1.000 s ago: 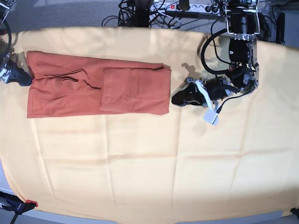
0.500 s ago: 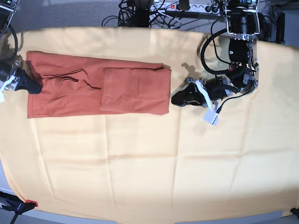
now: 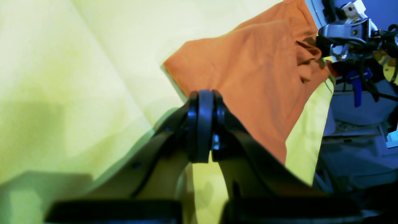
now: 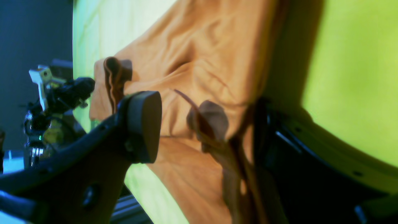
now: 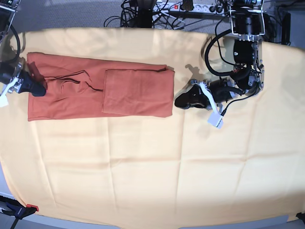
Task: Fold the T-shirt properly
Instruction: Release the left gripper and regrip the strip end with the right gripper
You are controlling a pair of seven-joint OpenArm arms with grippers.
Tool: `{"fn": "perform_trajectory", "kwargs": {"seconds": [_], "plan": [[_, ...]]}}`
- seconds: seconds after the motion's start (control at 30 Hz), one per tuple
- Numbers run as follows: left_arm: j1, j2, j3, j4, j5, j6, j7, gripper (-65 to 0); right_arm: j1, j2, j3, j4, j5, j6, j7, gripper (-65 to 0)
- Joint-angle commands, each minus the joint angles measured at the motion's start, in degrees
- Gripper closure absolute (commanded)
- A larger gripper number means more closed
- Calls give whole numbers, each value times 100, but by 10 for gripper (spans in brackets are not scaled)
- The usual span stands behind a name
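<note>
The rust-orange T-shirt [image 5: 71, 102] lies flat across the upper left of the pale yellow cloth [image 5: 152, 162], its right part folded over into a square panel [image 5: 138, 93]. My right gripper [image 5: 37, 89] sits at the shirt's left edge and stands open. In the right wrist view, wrinkled T-shirt [image 4: 202, 56] fabric lies between the wide-apart fingers [image 4: 144, 124] of the right gripper [image 4: 208, 130]. My left gripper [image 5: 181, 101] hovers over the cloth just right of the shirt, shut and empty. In the left wrist view the left gripper [image 3: 203, 124] has its tips pressed together, with the T-shirt [image 3: 255, 77] beyond them.
The yellow cloth covers the whole table. Cables and a power strip [image 5: 171, 7] run along the back edge. A white connector [image 5: 215, 119] hangs from the left arm. A clamp [image 5: 19, 210] grips the front left corner.
My right gripper has moved rightward from off the shirt's left side onto its left edge. The left arm and the shirt's folded panel have not moved.
</note>
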Motion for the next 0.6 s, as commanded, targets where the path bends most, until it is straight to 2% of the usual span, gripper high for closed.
{"fn": "perform_trajectory", "kwargs": {"seconds": [0.0, 0.3, 0.33, 0.5, 0.57], "plan": [[-96, -33, -11, 92, -155, -49, -107, 0, -37, 50, -155, 2, -425, -73, -310, -419], [-96, -35, -11, 92, -155, -49, -107, 0, -39, 131, -323, 2, -425, -73, -310, -404], [-96, -35, -11, 92, -155, -49, -107, 0, -39, 153, -323, 2, -425, -73, -310, -371], [-96, -33, -11, 92, -157, -49, -107, 0, -37, 177, -323, 2, -425, -73, -310, -102], [-98, -35, -11, 92, -157, -49, -109, 0, -20, 177, -323, 2, -425, -73, -310, -16]]}}
